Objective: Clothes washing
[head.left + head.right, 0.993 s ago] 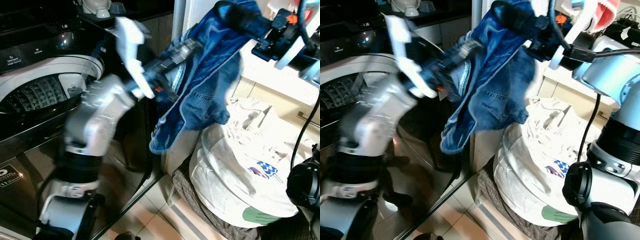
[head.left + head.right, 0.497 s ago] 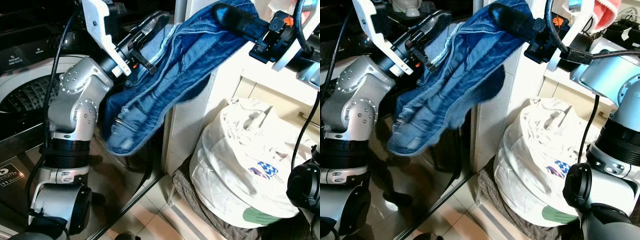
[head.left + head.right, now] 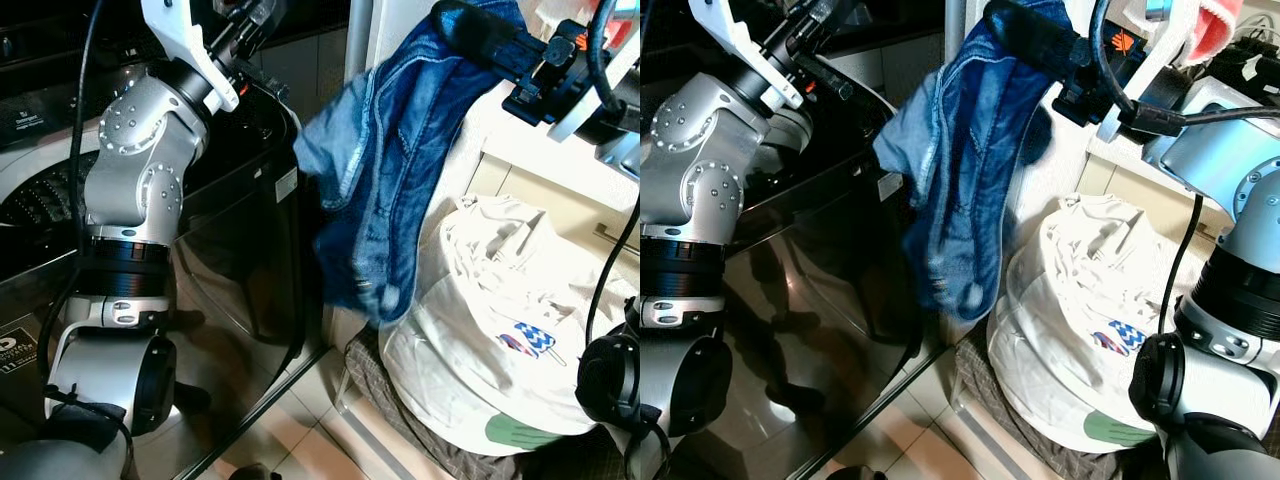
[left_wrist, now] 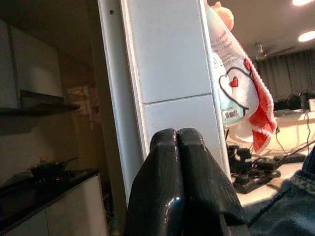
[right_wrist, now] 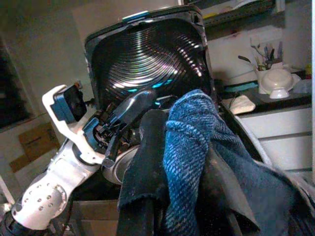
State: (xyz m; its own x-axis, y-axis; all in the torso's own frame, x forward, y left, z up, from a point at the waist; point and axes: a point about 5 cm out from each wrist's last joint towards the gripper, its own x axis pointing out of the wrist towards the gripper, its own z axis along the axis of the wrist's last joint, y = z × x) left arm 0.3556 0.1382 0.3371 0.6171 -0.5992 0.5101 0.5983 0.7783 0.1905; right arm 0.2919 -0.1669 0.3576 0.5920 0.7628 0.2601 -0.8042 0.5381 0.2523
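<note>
A pair of blue jeans (image 3: 385, 170) hangs from my right gripper (image 3: 470, 28), which is shut on the waistband high at the upper right. The denim is pinched between its fingers (image 5: 147, 162). The jeans dangle in front of the white pillar, above the white laundry bag (image 3: 500, 330) and to the right of the washing machine (image 3: 250, 230). My left gripper (image 4: 177, 133) is raised over the machine's back edge, shut with nothing in it, apart from the jeans. The machine's drum (image 3: 40, 195) lies open at the left, its lid (image 5: 147, 54) standing up.
The white bag sits in a brown basket (image 3: 400, 410) on the tiled floor beside the machine. A white pillar (image 3: 400, 40) stands behind the jeans. A counter with cables and a red-and-white cloth (image 3: 1215, 25) is at the right. A cable (image 3: 620, 250) hangs from my right arm.
My left gripper has let go of the jeans and swung up and back towards the machine. The jeans have dropped back to hang straight from the right gripper.
</note>
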